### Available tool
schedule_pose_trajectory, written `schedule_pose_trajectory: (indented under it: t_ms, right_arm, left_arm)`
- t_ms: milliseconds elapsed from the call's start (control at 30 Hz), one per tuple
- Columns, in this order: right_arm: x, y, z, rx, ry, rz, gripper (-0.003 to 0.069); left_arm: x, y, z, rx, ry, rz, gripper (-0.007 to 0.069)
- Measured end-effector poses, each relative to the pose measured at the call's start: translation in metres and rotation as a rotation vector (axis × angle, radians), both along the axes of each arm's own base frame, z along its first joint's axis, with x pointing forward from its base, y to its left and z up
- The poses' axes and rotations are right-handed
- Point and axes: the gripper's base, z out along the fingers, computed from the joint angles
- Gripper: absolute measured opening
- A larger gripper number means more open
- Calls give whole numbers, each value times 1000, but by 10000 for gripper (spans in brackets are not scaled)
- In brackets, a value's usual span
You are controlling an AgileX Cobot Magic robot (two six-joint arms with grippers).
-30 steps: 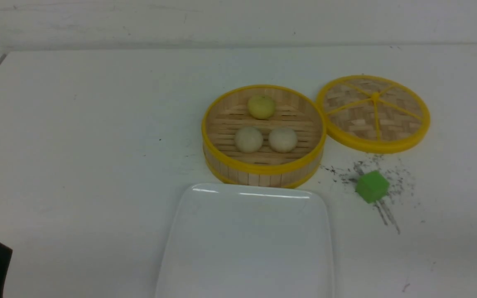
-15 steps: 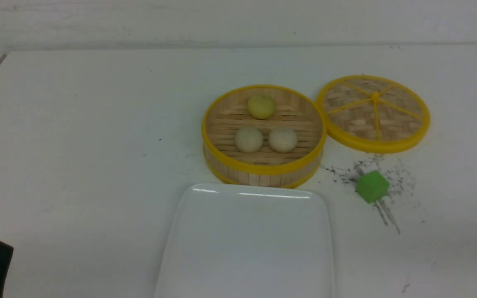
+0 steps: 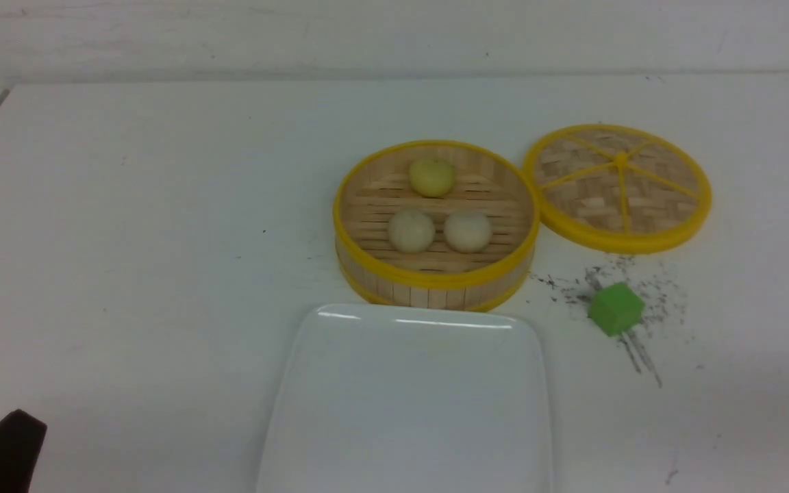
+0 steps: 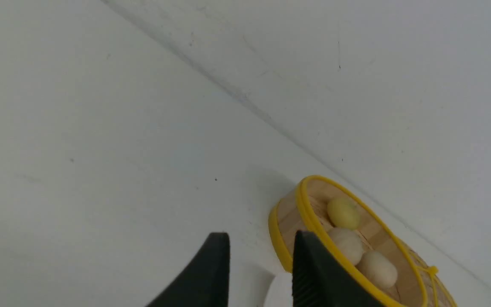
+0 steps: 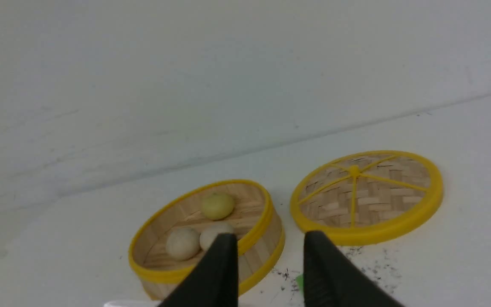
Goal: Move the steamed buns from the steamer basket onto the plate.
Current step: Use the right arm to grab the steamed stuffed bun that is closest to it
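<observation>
Holding the left gripper [image 4: 261,234] part open, fingers apart with a clear gap in the wrist view, and holding the right gripper [image 5: 270,235] part open too. Poking just one dark tip into the near left corner of the front view, over on the left arm's side.

Seeing all three buns sitting in the steamer basket [image 3: 435,279]: resting the pale yellow bun [image 3: 432,177] toward the far side, and lining up the left off-white bun [image 3: 411,231] and the right off-white bun [image 3: 468,231] side by side, closer to the robot, on the slats. Showing the bare white plate [image 3: 408,411] lying right in front of the basket, running out of the front view at its near edge.

Also spotting the woven disc [image 3: 593,205] lying just beside the basket on the right, plus a green cube [image 3: 616,308] sitting nearer, among dark scuffs [image 3: 644,356].
</observation>
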Motion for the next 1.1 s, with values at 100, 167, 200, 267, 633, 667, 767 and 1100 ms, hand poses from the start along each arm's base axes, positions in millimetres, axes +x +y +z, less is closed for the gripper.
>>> schedule_pose_trajectory:
  t_ms: [100, 167, 200, 267, 633, 667, 767, 1100]
  right_arm:
    - [-4, 5, 5, -64, -17, 61, 240]
    - [-6, 11, 13, -140, -13, 129, 240]
    - [-6, 13, 17, -172, -1, 159, 240]
    - [-4, 18, 28, -211, 34, 223, 240]
    - [49, 28, 106, -263, 143, 346, 240]
    - [69, 31, 117, -282, 206, 397, 240]
    - [104, 35, 124, -309, 314, 481, 240]
    - [239, 47, 136, -397, 520, 739, 240]
  left_arm:
    - [-1, -2, -4, -4, 44, -27, 241]
    - [-1, -4, -6, 1, 65, -42, 241]
    - [-1, -4, -7, 3, 73, -47, 241]
    - [-2, -6, -7, 28, 92, -67, 241]
    - [-5, -5, 18, 160, -13, -69, 241]
    - [-5, -6, 19, 142, -16, -71, 241]
    - [-5, -6, 19, 125, -11, -79, 241]
    - [-5, -8, 17, 119, 4, -95, 241]
